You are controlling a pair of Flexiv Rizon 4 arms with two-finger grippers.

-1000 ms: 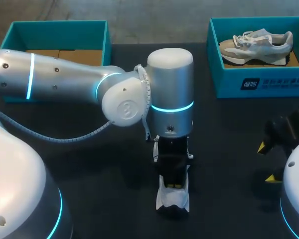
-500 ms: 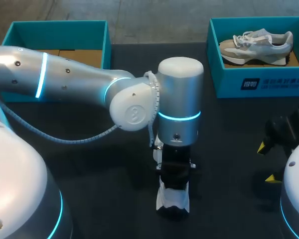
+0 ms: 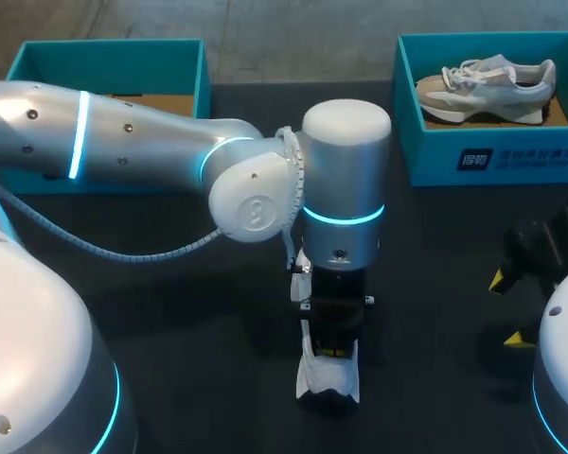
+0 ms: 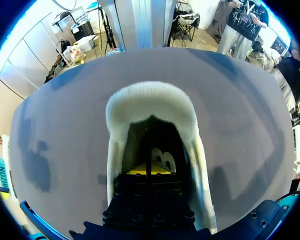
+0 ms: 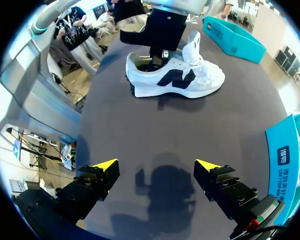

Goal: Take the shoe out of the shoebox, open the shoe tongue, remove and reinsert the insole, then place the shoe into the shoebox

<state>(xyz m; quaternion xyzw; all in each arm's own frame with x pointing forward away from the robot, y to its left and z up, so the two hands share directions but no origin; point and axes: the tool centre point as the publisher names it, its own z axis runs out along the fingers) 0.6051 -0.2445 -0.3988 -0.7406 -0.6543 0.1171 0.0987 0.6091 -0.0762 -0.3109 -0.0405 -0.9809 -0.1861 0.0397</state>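
Left arm: shifted toward 3 o'clock. Left gripper [image 4: 150, 169] inside white shoe [image 3: 328, 378], table's 6 o'clock; its grip cannot be told. Insole judged being pressed into place. Right gripper [image 5: 156, 165]: wide apart, empty, 4 o'clock.

L jaws inside shoe [image 4: 151, 100] opening.

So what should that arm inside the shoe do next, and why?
Probably keep the left gripper down to press the insole into place: it sits deep in the heel opening of the white shoe, tongue already raised.
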